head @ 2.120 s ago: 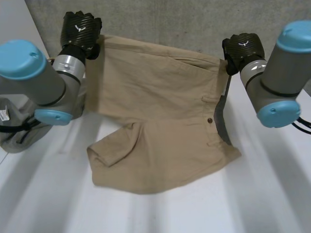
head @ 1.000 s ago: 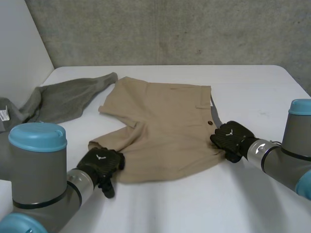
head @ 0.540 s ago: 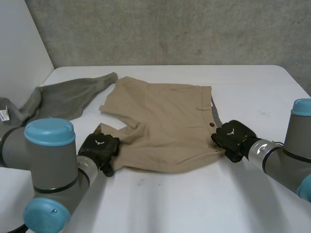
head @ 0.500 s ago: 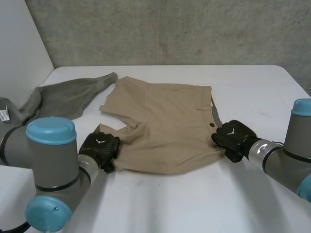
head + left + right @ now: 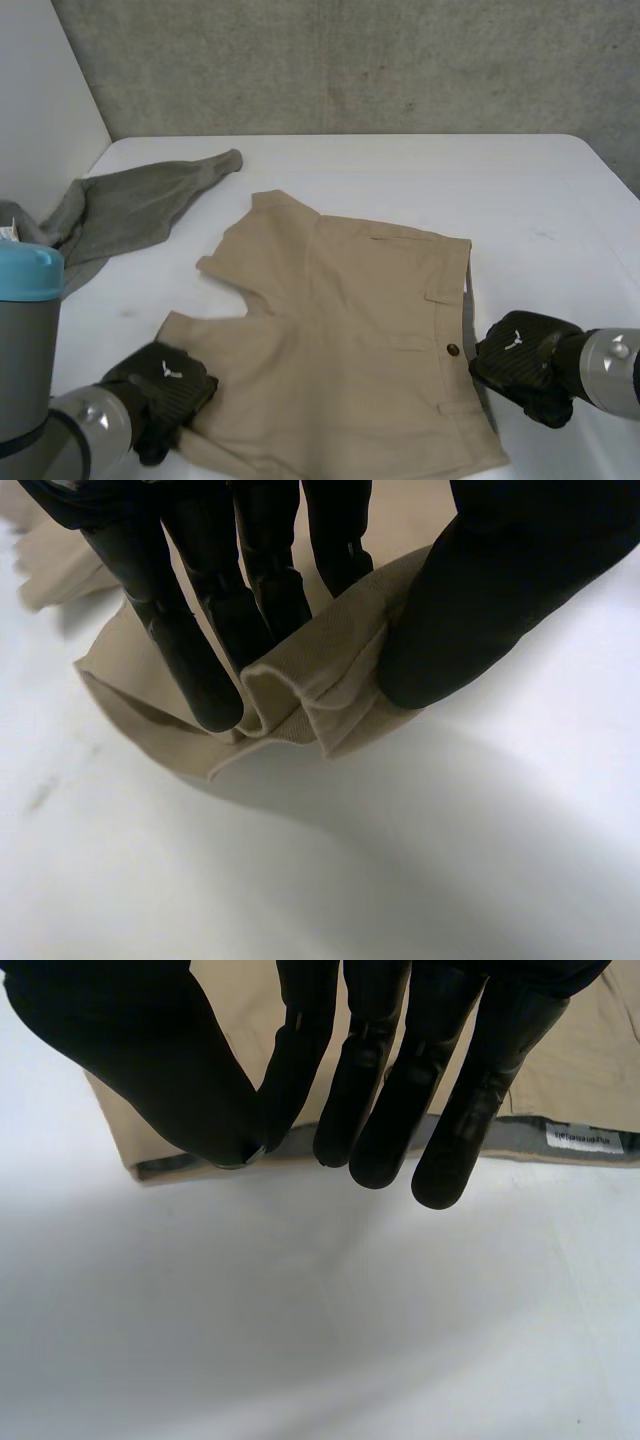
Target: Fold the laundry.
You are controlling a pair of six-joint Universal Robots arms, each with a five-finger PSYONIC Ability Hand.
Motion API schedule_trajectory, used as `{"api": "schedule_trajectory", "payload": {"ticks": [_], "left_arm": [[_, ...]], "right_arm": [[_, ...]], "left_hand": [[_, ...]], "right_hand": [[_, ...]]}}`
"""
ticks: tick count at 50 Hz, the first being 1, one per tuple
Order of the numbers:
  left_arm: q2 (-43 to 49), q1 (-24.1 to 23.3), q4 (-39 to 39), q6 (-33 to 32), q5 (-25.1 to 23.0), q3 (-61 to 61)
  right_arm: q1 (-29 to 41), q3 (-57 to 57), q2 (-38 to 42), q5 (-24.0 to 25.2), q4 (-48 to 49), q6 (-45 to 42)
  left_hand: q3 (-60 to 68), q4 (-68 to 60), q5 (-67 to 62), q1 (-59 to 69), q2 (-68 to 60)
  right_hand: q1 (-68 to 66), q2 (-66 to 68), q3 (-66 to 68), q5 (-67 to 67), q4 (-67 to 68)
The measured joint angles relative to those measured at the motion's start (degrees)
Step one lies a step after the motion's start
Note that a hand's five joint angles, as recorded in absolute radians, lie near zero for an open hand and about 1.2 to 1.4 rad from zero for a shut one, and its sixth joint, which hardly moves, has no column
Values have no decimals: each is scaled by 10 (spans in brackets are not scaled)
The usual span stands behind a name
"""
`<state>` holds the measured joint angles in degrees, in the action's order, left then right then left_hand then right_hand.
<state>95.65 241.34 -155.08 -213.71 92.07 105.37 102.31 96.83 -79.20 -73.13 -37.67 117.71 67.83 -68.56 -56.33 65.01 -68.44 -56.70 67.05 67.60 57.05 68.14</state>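
The fingers [image 5: 200, 630] of the left hand [image 5: 160, 385] were closed against the thumb [image 5: 480, 610], pinching a bunched fold of the tan fabric shorts [image 5: 340, 330] at the hem of one leg, so that the cloth rose in a small ridge between them. That hand sat at the near left corner of the shorts, low on the white surface [image 5: 400, 170].

The fingers [image 5: 370, 1110] of the right hand [image 5: 525, 362] were held nearly straight, and the thumb [image 5: 170, 1070] met the nearest of them on the edge of the waistband, nipping it near one end. The grey inner lining of the waistband showed along that edge, with a white label [image 5: 585, 1141] further along it beyond the fingertips. In the head view this hand lay at the right edge of the shorts, just beside a brown button [image 5: 453, 349].

The shorts lay spread mostly flat in the middle of the surface, legs to the left and waistband to the right. A grey knitted garment [image 5: 130, 205] lay crumpled at the far left, apart from the shorts.
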Motion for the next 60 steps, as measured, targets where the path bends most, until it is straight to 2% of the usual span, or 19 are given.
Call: {"api": "schedule_trajectory", "payload": {"ticks": [1, 4, 10, 12, 13, 14, 15, 17, 22, 27, 28, 32, 39, 44, 45, 47, 50, 55, 60], "left_arm": [[-11, 0, 23, -12, -15, 3], [-17, 2, 24, -18, -29, 1], [-2, 16, -51, -12, -39, -17], [10, 19, -77, -8, -38, -26], [13, 19, -82, -6, -38, -28], [25, 21, -97, 0, -37, -37], [31, 23, -103, 3, -37, -42], [48, 27, -112, 16, -37, -56], [85, 37, -118, 49, -37, -93], [100, 40, -117, 62, -37, -110], [113, 42, -115, 72, -37, -128], [119, 43, -117, 76, -37, -141], [120, 45, -126, 78, -36, -151], [120, 48, -128, 91, -36, -157], [120, 48, -128, 93, -36, -158], [119, 50, -128, 101, -36, -160], [119, 51, -128, 107, -36, -162], [117, 50, -126, 115, -36, -160], [109, 48, -123, 122, -36, -156]], "right_arm": [[0, 2, -7, 1, -8, -8], [0, 8, -20, 3, -14, -19], [6, 9, -20, 10, 51, 53], [6, 9, -19, 12, 70, 82], [6, 9, -18, 13, 79, 99], [6, 9, -17, 14, 95, 130], [5, 9, -17, 15, 102, 145], [4, 11, -21, 17, 116, 184], [1, 27, -47, 25, 132, 261], [0, 41, -64, 30, 133, 293], [0, 63, -82, 37, 133, 329], [2, 115, -97, 56, 135, 370], [11, 204, -107, 78, 197, 407], [27, 231, -82, 73, 268, 425], [30, 232, -77, 71, 275, 427], [41, 230, -53, 61, 301, 433], [50, 225, -32, 47, 326, 437], [58, 212, -9, 18, 359, 434], [58, 198, -23, 6, 352, 409]], "left_hand": [[0, 0, -1, 0, 0], [0, 0, -1, 0, 0], [0, -2, -1, 0, 0], [0, -2, -1, 0, 0], [0, -2, -1, 0, 0], [0, -2, -1, 0, 0], [0, -2, -1, 0, 0], [0, -2, -1, 0, 0], [0, -2, -1, 0, 0], [0, -2, -1, 0, 0], [0, -2, -1, 0, 0], [0, -2, -1, 0, 0], [0, -2, -1, 0, 0], [0, -2, -1, 0, 0], [0, -2, -1, 0, 0], [0, -2, -1, 0, 0], [0, -2, -1, 0, 0], [0, -2, -1, 0, 0], [0, -2, -1, 0, -1]], "right_hand": [[-3, 0, 0, 1, 0], [-3, 0, 0, 1, 0], [-3, 0, 0, 2, 0], [133, -153, -143, -133, -145], [229, -259, -257, -244, -259], [229, -259, -257, -244, -259], [294, -354, -351, -341, -354], [349, -425, -430, -423, -435], [379, -451, -463, -463, -474], [380, -451, -464, -468, -477], [387, -451, -464, -474, -481], [387, -451, -464, -474, -481], [387, -451, -464, -474, -482], [369, -443, -452, -440, -456], [321, -399, -404, -397, -407], [114, -165, -177, -184, -181], [37, -19, -36, -45, -40], [12, 3, 0, -5, 0], [12, 3, 0, -5, 0]]}}
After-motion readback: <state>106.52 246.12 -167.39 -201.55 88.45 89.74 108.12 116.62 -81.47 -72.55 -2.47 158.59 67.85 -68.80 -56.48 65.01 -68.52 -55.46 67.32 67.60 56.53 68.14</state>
